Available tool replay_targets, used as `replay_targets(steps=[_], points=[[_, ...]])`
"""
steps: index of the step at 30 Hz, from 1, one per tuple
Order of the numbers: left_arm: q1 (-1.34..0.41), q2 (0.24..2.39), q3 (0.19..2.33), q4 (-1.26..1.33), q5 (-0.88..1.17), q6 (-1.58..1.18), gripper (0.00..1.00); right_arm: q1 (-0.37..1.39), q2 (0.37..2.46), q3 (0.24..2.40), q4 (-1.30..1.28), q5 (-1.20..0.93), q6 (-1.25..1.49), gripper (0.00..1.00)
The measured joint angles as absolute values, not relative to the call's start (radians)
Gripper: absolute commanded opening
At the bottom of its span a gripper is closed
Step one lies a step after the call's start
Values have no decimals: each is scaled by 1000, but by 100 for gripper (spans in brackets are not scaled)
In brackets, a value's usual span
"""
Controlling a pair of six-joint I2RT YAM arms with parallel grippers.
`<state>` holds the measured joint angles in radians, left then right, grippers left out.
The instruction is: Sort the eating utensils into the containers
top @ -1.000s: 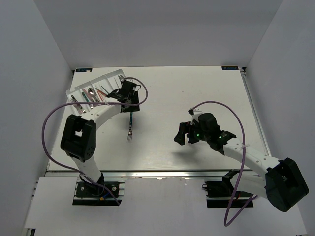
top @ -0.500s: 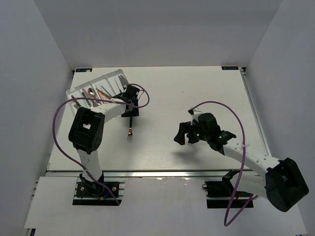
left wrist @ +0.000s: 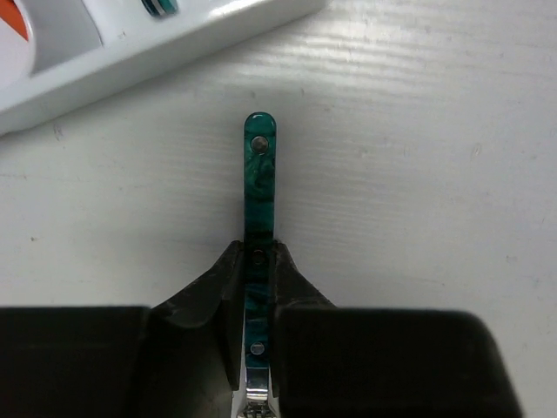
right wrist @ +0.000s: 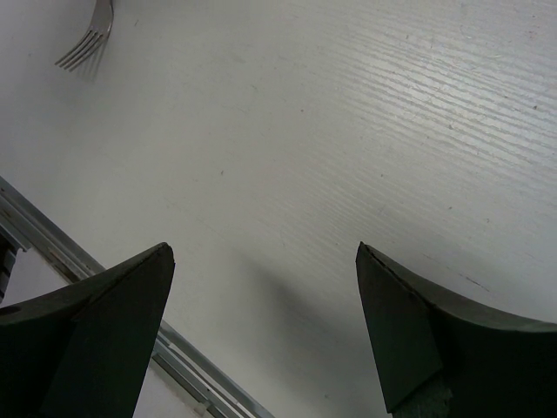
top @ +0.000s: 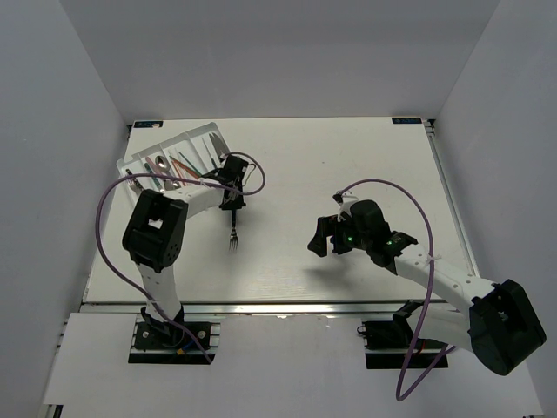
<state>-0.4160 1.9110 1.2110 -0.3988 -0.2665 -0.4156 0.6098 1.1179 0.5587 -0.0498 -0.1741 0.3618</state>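
Note:
A teal-handled fork [top: 232,233] lies flat on the table just right of the white tray [top: 167,141], tines toward the near edge. My left gripper [top: 231,198] is shut on its handle. In the left wrist view the black fingers [left wrist: 224,277] pinch the fork's handle [left wrist: 259,178] partway along, and its rounded end points at the tray's rim [left wrist: 165,48]. The tray's compartments hold several utensils [top: 162,166]. My right gripper [top: 325,233] hovers open over bare table at mid-right, with nothing between the jaws [right wrist: 265,251].
The tray sits tilted at the far-left corner of the table. Purple cables loop off both arms. The right wrist view catches the fork's tines [right wrist: 87,48] at top left and the table's metal front rail [right wrist: 52,244].
My left gripper has come down toward the near side onto the fork's handle, and its jaws have closed on it. The right arm has not moved.

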Motion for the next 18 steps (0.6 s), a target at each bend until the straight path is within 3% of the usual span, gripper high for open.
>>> replay_targets(steps=[10, 18], points=[[-450, 1702, 1246, -602, -315, -426, 0, 610, 1118, 559, -50, -167, 362, 89], [-34, 1689, 1436, -569, -358, -380, 0, 610, 1112, 559, -49, -167, 361, 89]])
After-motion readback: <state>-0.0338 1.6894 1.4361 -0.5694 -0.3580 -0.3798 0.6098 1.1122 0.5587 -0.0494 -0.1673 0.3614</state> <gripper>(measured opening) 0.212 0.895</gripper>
